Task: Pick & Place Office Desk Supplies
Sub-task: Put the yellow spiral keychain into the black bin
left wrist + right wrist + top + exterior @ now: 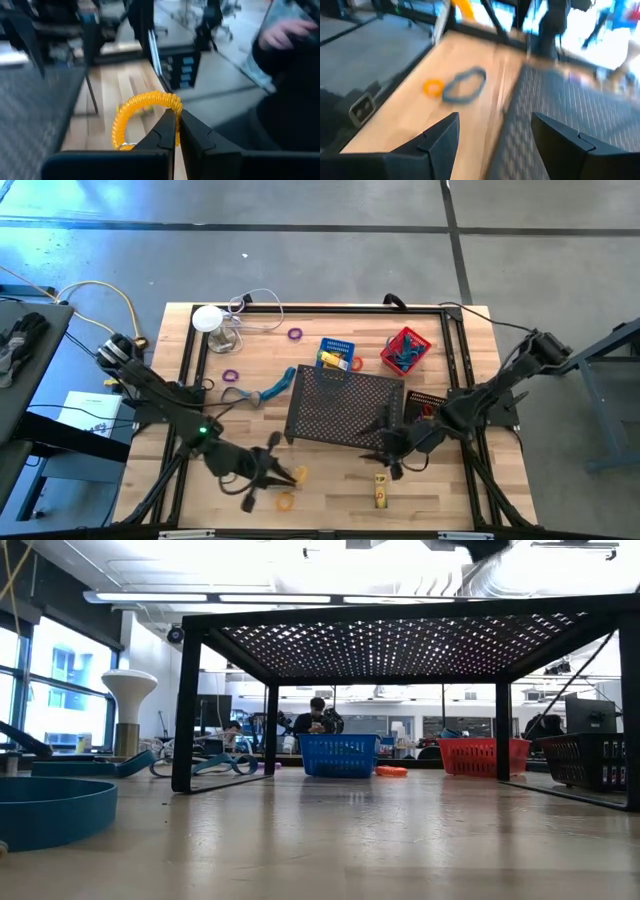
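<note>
My left tool point(176, 122) sits near the front edge of the worktop point(330, 490), its fingers pinched together on a yellow coiled ring point(142, 112). In the high view that ring point(298, 475) lies just at the tool's tip, with another orange ring point(287, 502) close by on the wood. My right tool point(495, 135) stands wide with nothing between its fingers, hovering by the front corner of the black mesh tray point(345, 405). A blue band point(464, 85) and an orange ring point(433, 87) lie ahead of it.
</note>
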Motion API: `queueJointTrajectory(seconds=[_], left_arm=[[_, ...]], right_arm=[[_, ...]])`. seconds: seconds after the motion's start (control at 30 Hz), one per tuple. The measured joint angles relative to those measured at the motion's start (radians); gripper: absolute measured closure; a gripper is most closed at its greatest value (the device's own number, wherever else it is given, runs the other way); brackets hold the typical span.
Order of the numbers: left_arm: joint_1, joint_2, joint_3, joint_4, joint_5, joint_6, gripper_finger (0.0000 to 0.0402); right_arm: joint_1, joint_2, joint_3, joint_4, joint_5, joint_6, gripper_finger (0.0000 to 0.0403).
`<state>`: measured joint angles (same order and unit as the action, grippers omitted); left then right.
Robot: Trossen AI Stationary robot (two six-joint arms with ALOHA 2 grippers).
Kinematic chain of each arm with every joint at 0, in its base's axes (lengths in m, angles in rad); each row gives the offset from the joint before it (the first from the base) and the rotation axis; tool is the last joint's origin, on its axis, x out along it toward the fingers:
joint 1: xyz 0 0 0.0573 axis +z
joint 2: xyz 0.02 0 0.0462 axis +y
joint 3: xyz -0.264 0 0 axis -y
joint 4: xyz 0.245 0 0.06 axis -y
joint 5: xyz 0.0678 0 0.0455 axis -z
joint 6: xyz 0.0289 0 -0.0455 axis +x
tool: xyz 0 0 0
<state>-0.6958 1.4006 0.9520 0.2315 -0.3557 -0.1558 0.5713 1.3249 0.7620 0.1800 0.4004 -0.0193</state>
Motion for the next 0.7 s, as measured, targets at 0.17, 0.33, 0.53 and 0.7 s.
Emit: queueJointTrajectory(seconds=[0.17,0.33,0.53,0.7], left_arm=[[0.059,0.092,0.000,0.205,0.059,0.088,0.0398],[0.117,0.182,0.000,0.381,0.208,0.106,0.0397],[0.187,0.265,0.000,0.512,0.293,0.106,0.0397],[0.220,0.281,0.000,0.515,0.311,0.085,0.0396]], right_arm=[[-0.003,0.114,0.000,0.293,-0.004,-0.194,0.0167],[-0.013,0.207,0.000,0.454,-0.046,-0.280,0.0167],[-0.027,0.257,0.000,0.534,-0.161,-0.303,0.0167],[-0.031,0.257,0.000,0.551,-0.224,-0.302,0.0172]])
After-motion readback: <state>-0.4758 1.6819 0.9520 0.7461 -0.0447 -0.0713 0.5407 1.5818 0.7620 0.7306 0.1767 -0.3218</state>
